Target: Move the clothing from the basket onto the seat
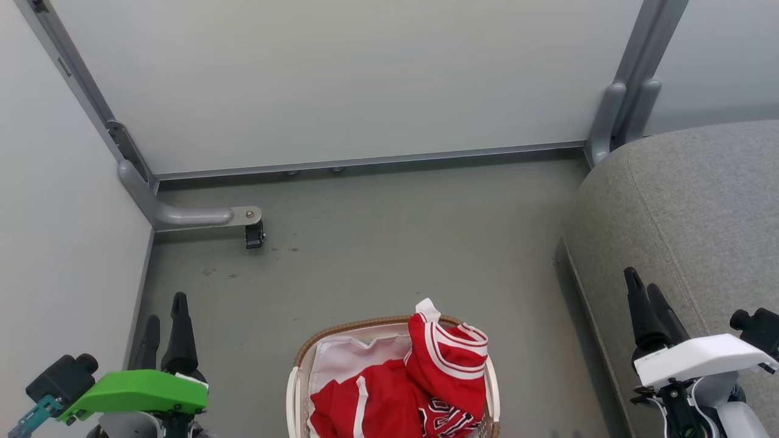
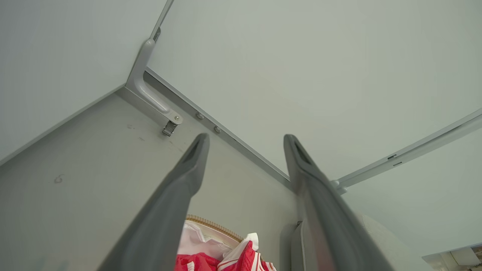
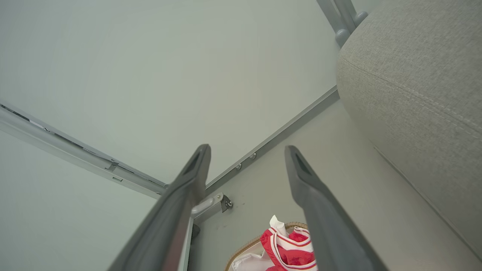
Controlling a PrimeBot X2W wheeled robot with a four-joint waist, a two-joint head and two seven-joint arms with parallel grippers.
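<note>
The clothing point(image 1: 420, 389) is in the basket point(image 1: 299, 359), which stands on the grey floor point(image 1: 395, 243). The basket is about halfway between the floor's left edge and its right side, and well away from the far edge, where a pale wall panel point(image 1: 341, 79) meets the floor. The clothes are bright red. One piece lies low on the left side of the basket; it is plain red with a thin white line down it. The other piece is bunched up high on the right side, with white stripes round its edge. It leans out over the brown woven rim there. Lower down on the right, some black and white letters show on the red. A small white bit pokes up from the top of the pile. Behind the clothes, the white cloth liner point(image 1: 347, 359) shows inside the basket. The seat point(image 1: 700, 213) is on the right side of the floor, near the basket but not touching it. It is big, grey and soft, with a round edge and a stitched line. The left hand point(image 1: 165, 309), under a green cover, hangs over the floor's left edge, spread wide and holding nothing. The right hand point(image 1: 641, 280), under a white cover, hangs over the front of the seat, also spread wide and holding nothing.
</note>
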